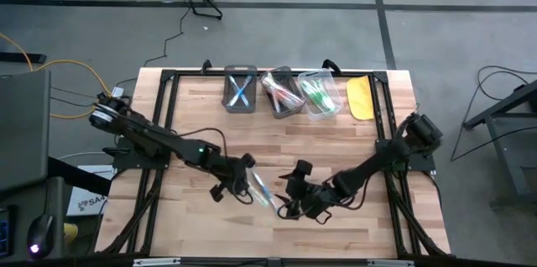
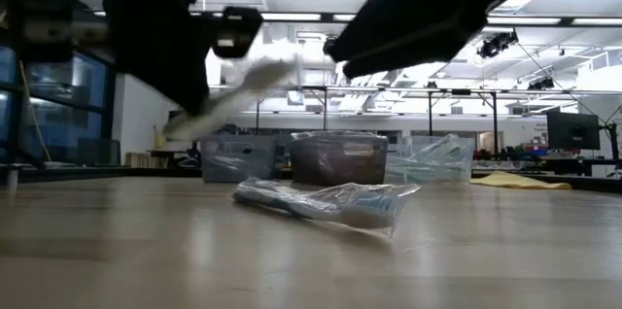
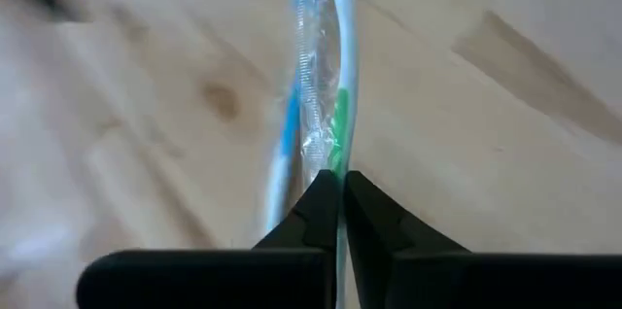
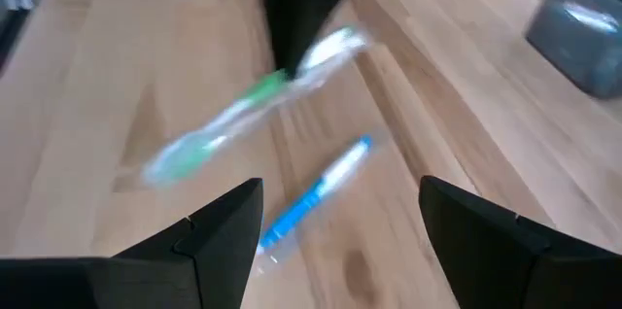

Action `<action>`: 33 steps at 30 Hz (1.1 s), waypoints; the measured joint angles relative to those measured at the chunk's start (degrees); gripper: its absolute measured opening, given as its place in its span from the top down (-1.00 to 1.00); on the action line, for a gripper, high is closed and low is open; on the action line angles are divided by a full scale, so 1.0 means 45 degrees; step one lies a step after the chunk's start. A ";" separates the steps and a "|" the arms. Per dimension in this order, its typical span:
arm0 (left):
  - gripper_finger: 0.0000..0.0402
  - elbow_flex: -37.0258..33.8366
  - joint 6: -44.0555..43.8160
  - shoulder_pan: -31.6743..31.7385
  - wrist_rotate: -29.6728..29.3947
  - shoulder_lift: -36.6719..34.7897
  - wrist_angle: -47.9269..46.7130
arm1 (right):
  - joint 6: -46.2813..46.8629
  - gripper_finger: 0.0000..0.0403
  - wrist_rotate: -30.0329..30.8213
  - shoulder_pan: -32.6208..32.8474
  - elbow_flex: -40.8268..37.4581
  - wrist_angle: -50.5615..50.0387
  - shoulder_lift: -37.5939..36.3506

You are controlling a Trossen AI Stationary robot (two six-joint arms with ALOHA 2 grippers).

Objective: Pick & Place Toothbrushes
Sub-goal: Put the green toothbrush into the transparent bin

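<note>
**Green brush lifted, blue one left on the table**

The left gripper (image 3: pixel 339 185), at about 7 o'clock of the table in the high view, is clamped on a wrapped green brush (image 3: pixel 326 105) and holds it clear of the wood. In its wrist view the two fingers meet on the brush's clear sleeve. The right gripper (image 4: pixel 340 214), just beside it at 5 o'clock, hangs spread wide with nothing between its fingers.

A wrapped blue brush (image 4: pixel 313 192) lies on the table (image 1: pixel 201 124) between the two grippers. At 12 o'clock stand three bins: a grey bin (image 1: pixel 240 99) with blue brushes, a dark bin (image 1: pixel 282 103) with reddish ones and a clear bin (image 1: pixel 320 103) with green ones. A yellow flat thing (image 1: pixel 361 97) lies to their right.

Most of the sorting appears done, judging by the filled bins; two brushes seem left, one held and one lying.

The right wrist view shows both brushes apart, green above blue. The low view shows the blue brush (image 2: pixel 326 202) flat on the wood and the lifted one as a pale streak, while the high view places the bins.
</note>
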 joint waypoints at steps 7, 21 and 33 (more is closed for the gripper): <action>1.00 -0.0006 -0.1162 0.0223 -0.2505 -0.0960 -0.0351 | -0.2248 -0.34 0.0103 0.0010 -0.0005 0.2241 0.0355; 0.99 -0.0002 -0.1602 0.0261 -0.5117 -0.1425 -0.0634 | -0.1341 -0.34 0.1332 -0.0036 0.0005 0.1210 0.0354; 0.99 0.0003 -0.1247 0.0251 -0.3702 -0.1739 0.2144 | -0.4674 -0.34 0.2837 -0.0374 0.0005 0.4923 0.0354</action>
